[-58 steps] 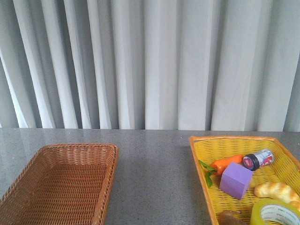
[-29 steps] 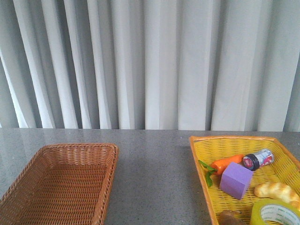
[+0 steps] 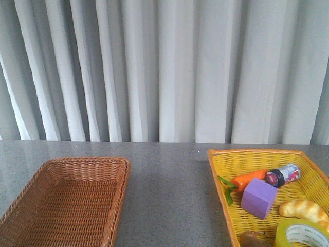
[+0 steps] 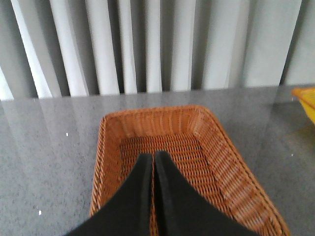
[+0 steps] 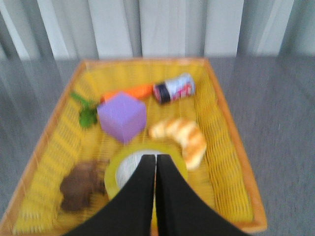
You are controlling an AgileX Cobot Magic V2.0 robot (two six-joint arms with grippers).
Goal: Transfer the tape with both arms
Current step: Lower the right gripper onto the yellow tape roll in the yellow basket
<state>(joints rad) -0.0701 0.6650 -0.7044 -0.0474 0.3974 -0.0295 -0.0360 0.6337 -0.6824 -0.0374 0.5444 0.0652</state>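
The yellow-green tape (image 3: 302, 234) lies flat in the yellow basket (image 3: 221, 175) at the front right, cut by the frame's edge. In the right wrist view the tape (image 5: 114, 169) lies right under my right gripper (image 5: 156, 158), which is shut and empty above its white core. My left gripper (image 4: 153, 157) is shut and empty, above the empty brown wicker basket (image 4: 110, 147). Neither arm shows in the front view.
The yellow basket also holds a purple cube (image 3: 259, 198), a carrot (image 3: 248, 178), a small jar (image 3: 282, 174), a croissant (image 3: 303, 209) and a brown lump (image 3: 252, 239). The brown basket (image 3: 77, 167) stands front left. Grey curtains hang behind the grey table.
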